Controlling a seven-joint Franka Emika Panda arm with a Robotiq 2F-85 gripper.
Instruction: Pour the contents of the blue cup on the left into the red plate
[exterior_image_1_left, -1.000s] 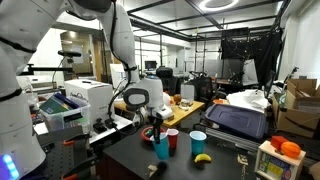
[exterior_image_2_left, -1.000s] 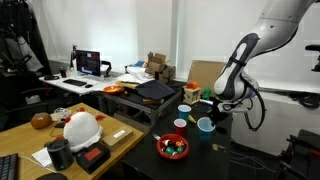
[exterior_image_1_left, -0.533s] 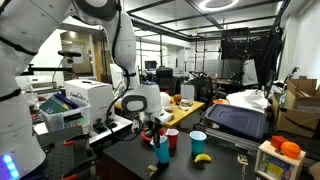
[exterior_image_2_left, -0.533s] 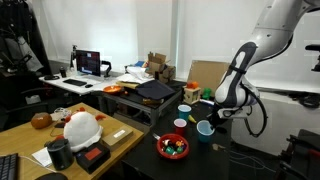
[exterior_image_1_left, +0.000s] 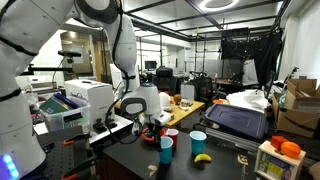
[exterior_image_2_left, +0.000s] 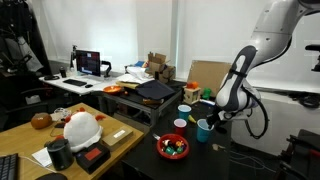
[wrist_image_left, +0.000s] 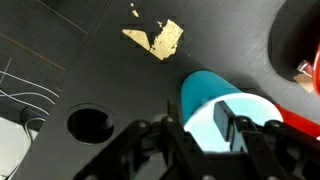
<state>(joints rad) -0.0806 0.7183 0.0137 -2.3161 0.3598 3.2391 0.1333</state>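
Note:
The teal-blue cup (exterior_image_1_left: 165, 151) stands upright on or just above the dark table, next to a small red cup (exterior_image_1_left: 172, 138). It also shows in the other exterior view (exterior_image_2_left: 204, 130) and in the wrist view (wrist_image_left: 203, 92). My gripper (exterior_image_1_left: 160, 130) (exterior_image_2_left: 210, 120) comes from above and is opening at the cup's rim, one finger inside and one outside (wrist_image_left: 203, 120). The cup's contents are not visible. The red plate (exterior_image_2_left: 172, 148) lies on the table near the cup, with colourful bits in it. A dark-red shape (wrist_image_left: 298, 35) at the wrist view's right edge seems to be the plate.
A paler light-blue cup (exterior_image_1_left: 198, 142) and a banana (exterior_image_1_left: 203, 157) are beside the red cup. The dark table has a round hole (wrist_image_left: 90, 123) and a yellow tape patch (wrist_image_left: 155, 40). Cluttered desks and boxes surround the table.
My gripper and the blue cup have shifted slightly sideways and down together over the last second.

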